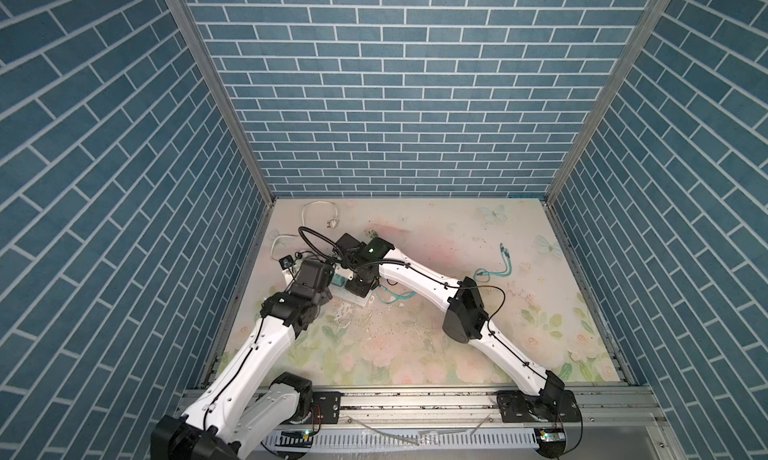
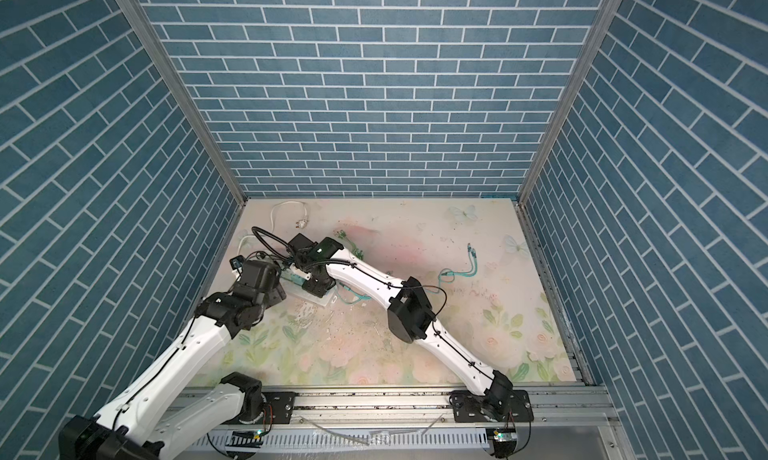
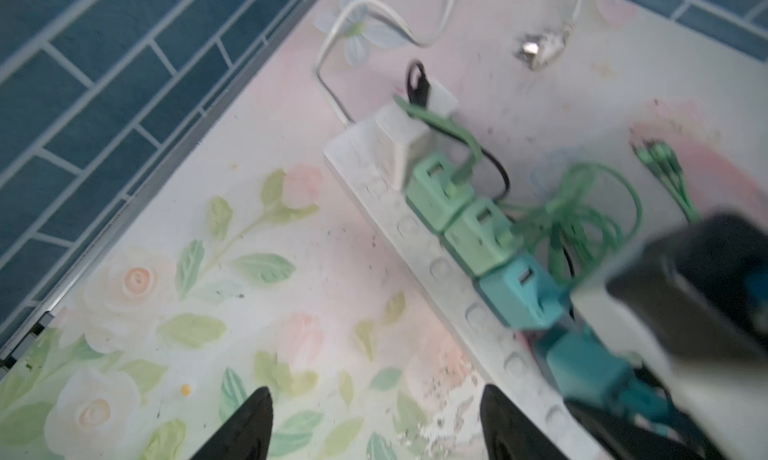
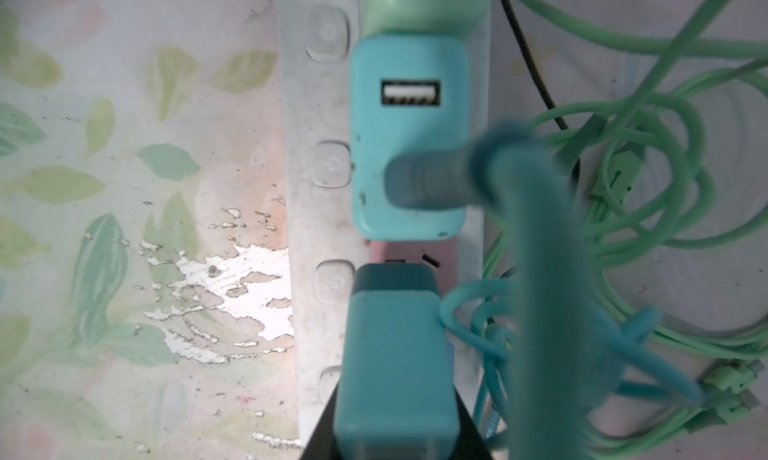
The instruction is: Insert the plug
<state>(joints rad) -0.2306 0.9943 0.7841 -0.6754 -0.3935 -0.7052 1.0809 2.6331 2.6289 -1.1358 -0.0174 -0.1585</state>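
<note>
Noted blue brick walls point(image 1: 104, 187) at the far left, with the floral mat point(image 1: 415, 341) spread below. Saw a white cord point(image 3: 329, 94) looped near the mat's back left corner, with a pronged end point(image 3: 540, 50) lying free.

Found the left gripper point(image 3: 376, 424) with jaws spread wide and nothing between them, poised over bare mat just beside the power strip point(image 3: 419, 245) and touching nothing. Traced the strip as a long white bar with a row of buttons down one edge.

Counted four adapters seated along it: a white adapter point(image 3: 399, 146), a pale green adapter point(image 3: 436, 191), a second pale green adapter point(image 3: 478, 237), then a teal adapter point(image 4: 407, 137) with an empty USB port facing up. Caught a pink socket face point(image 4: 415, 252) just past the teal adapter, with one dark slot showing.

Found the right gripper point(image 4: 397, 437) clamped on the teal plug point(image 4: 395, 354), with black fingers point(image 4: 324, 441) pressed to its sides. Placed the plug over that pink socket, hiding most of the face with its dark end, near the teal adapter with a sliver of pink between. Could not tell whether the prongs sat in the slots.

Met a blurred teal cable point(image 4: 548, 270) crossing close to the right wrist lens. Saw a tangle of green cables point(image 4: 665, 166) heaped on the mat just right of the strip.

Farther right, in both top views, spotted a separate loose cable point(image 1: 508, 264) in teal, alone on the mat and well apart from both arms.
</note>
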